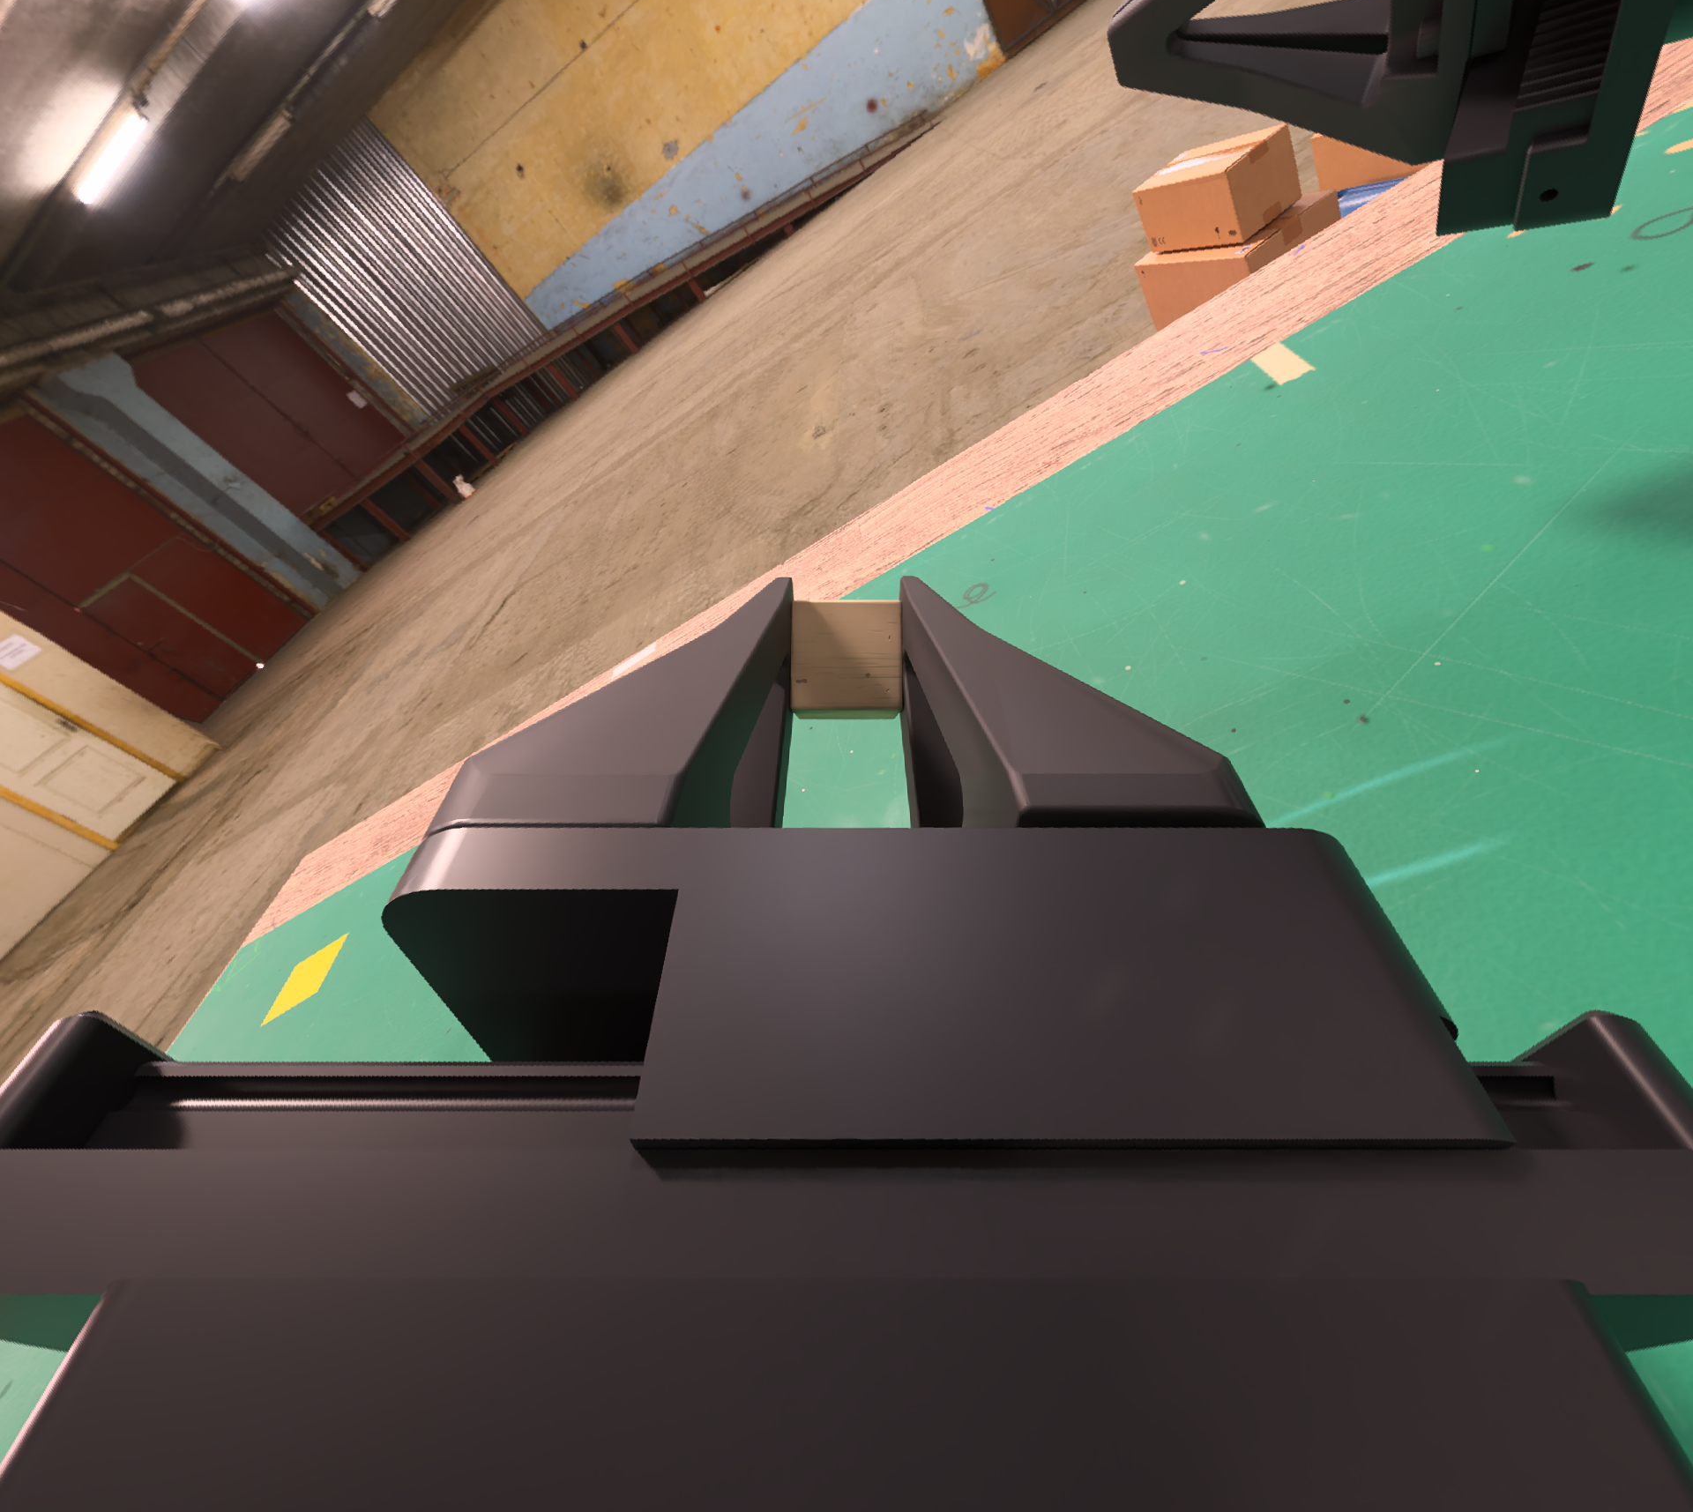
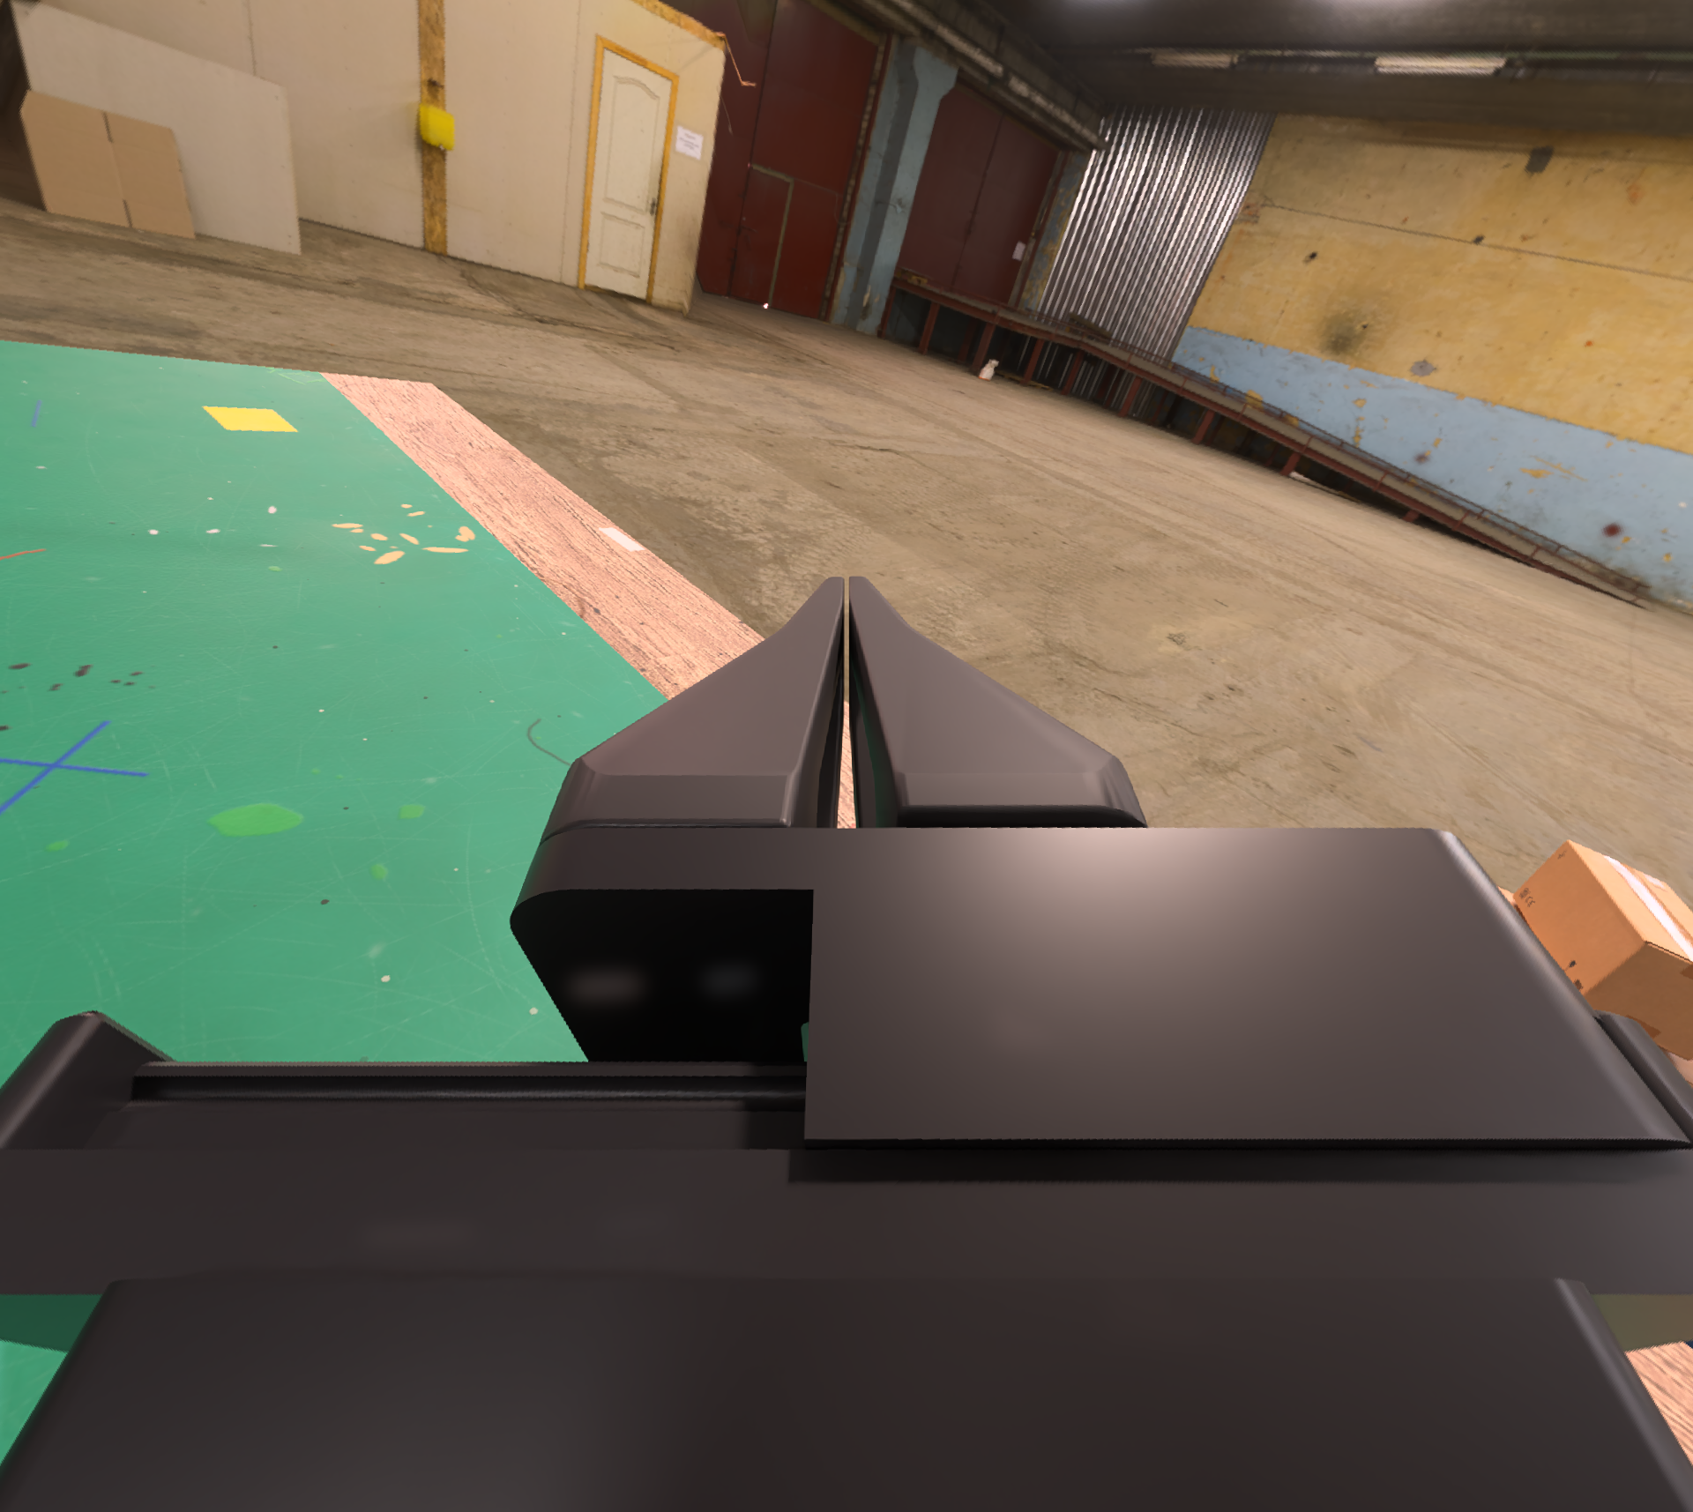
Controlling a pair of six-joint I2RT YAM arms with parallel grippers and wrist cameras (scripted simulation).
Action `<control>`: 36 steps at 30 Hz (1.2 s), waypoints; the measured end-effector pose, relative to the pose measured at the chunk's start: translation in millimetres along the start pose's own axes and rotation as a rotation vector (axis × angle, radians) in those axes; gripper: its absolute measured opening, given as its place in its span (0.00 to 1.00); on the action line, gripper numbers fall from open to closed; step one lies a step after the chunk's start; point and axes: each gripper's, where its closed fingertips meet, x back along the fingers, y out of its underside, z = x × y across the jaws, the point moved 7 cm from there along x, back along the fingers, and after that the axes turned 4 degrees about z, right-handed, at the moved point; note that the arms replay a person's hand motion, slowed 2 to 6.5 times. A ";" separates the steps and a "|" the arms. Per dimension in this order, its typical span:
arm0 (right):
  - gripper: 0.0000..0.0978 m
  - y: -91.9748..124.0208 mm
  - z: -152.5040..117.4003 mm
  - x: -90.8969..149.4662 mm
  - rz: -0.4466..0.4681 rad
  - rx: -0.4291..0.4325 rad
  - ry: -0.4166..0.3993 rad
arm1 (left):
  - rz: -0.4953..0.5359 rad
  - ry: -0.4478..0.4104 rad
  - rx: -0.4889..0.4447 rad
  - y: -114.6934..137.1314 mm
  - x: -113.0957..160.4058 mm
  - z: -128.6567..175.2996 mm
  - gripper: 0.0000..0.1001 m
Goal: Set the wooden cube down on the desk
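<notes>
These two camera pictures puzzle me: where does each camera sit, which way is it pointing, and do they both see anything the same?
Left wrist view: sits on the left gripper, looking along its dark fingers, which clamp the small pale wooden cube above the green desk mat; the other arm's dark gripper shows top right.
Right wrist view: sits on the right gripper, fingers closed on nothing, facing past the desk's wooden edge into the warehouse.
Shared: the mat, its yellow square sticker, brown cardboard boxes, the yellow wall.
</notes>
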 end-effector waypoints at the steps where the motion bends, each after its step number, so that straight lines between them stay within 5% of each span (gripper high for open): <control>1: 0.01 0.0 -0.2 0.0 0.000 0.000 -0.001 | 0.000 0.000 0.003 -0.1 0.0 0.0 0.19; 36: 0.01 -1.4 -0.6 -0.9 0.005 -0.010 -0.012 | 0.019 -0.043 0.168 4.5 3.4 -13.0 0.19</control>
